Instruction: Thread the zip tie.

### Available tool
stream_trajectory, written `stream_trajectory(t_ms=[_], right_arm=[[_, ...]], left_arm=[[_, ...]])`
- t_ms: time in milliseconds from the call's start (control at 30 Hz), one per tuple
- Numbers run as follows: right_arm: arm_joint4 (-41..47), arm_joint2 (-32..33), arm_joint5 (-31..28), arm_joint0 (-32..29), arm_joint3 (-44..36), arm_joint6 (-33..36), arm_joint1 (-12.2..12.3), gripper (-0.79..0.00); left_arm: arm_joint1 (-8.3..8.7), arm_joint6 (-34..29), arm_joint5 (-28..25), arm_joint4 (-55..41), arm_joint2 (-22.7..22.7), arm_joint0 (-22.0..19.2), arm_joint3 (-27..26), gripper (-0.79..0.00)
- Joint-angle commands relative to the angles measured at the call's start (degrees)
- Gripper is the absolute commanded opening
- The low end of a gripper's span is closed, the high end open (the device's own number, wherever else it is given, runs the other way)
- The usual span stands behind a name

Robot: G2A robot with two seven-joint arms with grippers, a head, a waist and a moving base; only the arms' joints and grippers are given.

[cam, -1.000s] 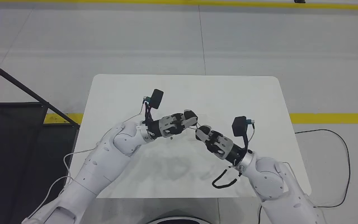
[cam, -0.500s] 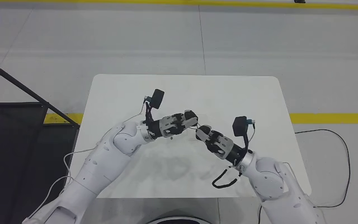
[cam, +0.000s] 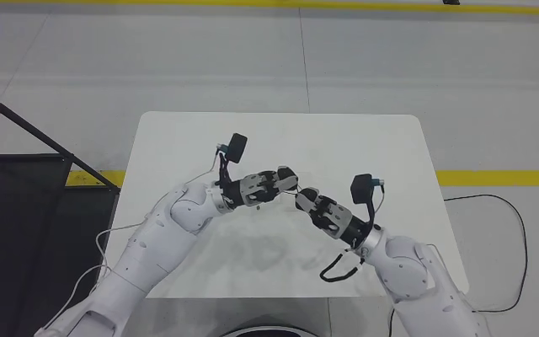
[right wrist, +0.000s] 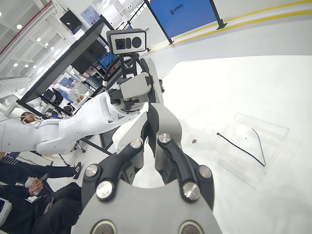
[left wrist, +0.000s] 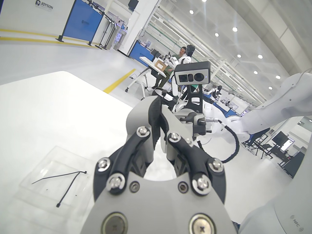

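Observation:
Two black zip ties (left wrist: 63, 180) lie in a V on a clear flat tray (left wrist: 39, 169) on the white table (cam: 354, 143). In the right wrist view the zip ties (right wrist: 240, 149) and the tray (right wrist: 273, 132) are off to one side of the gripper. Both grippers hang above the table's middle, tip to tip. My left gripper (cam: 289, 178) is shut, its black pads (left wrist: 156, 122) pressed together. My right gripper (cam: 301, 198) is shut too, its pads (right wrist: 152, 122) closed right beside the left gripper (right wrist: 151, 96). I make out a thin black zip tie between the gripper tips.
A small brown speck (right wrist: 194, 141) lies on the table near the tray. A black frame (cam: 38, 135) and a dark panel stand off the table's left side. Bare tabletop stretches toward the far edge and the right corner.

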Motion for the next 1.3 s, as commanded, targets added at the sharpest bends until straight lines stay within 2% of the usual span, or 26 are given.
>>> stream_trajectory(t_ms=[0,200,300,400,567,833,867,933,1033,1167,1267], right_arm=[[-0.07,0.13,0.49,0.04,-0.1,0.2,-0.01,0.0],[-1.59,1.67,2.63,-0.52,-1.64,2.23,0.24,0.0],[-4.4,1.97,5.69,-0.42,-3.58,3.97,0.34,0.0],[-8.67,1.32,11.14,0.48,-5.43,4.29,0.16,0.0],[-9.33,0.25,11.63,1.09,-5.96,5.87,0.06,0.0],[-10.66,-0.14,11.79,1.08,-6.14,6.17,0.06,0.0],[-13.33,-0.85,13.31,1.36,-6.51,6.98,0.02,0.0],[-19.75,-3.13,20.33,2.34,-8.13,7.6,-0.36,0.0],[-29.16,-9.25,28.17,5.15,-9.66,10.42,-1.28,0.0],[-38.79,-17.35,36.15,12.25,-6.74,18.4,-3.11,0.0],[-41.25,-23.06,40.58,19.8,-1.21,25.54,-5.34,0.0]], left_arm=[[0.04,0.61,0.34,0.17,-0.6,0.15,-0.22,-0.785],[0.98,4.32,1.92,2.83,-6.15,2.94,-3.01,-0.785],[1.76,6.28,2.72,4.21,-10.03,6.08,-5.22,-0.785],[2.68,6.85,4.18,4.67,-14.2,9.4,-6.88,-0.785],[3.79,7.48,5.9,5.96,-19.64,14.47,-10.08,-0.785],[3.86,7.37,5.89,5.99,-19.89,14.71,-10.26,-0.785],[3.84,7.33,6.07,5.98,-19.76,14.8,-10.42,-0.785],[3.7,7.05,7.2,5.2,-19.01,15.06,-11.36,-0.785],[3.56,7.24,9.23,4.07,-18.86,14.68,-11.37,-0.785],[3.65,7.6,8.94,1.9,-19.91,15.21,-10.57,-0.785],[3.9,7.68,8.1,0.3,-21.54,15.98,-9.49,-0.785]])
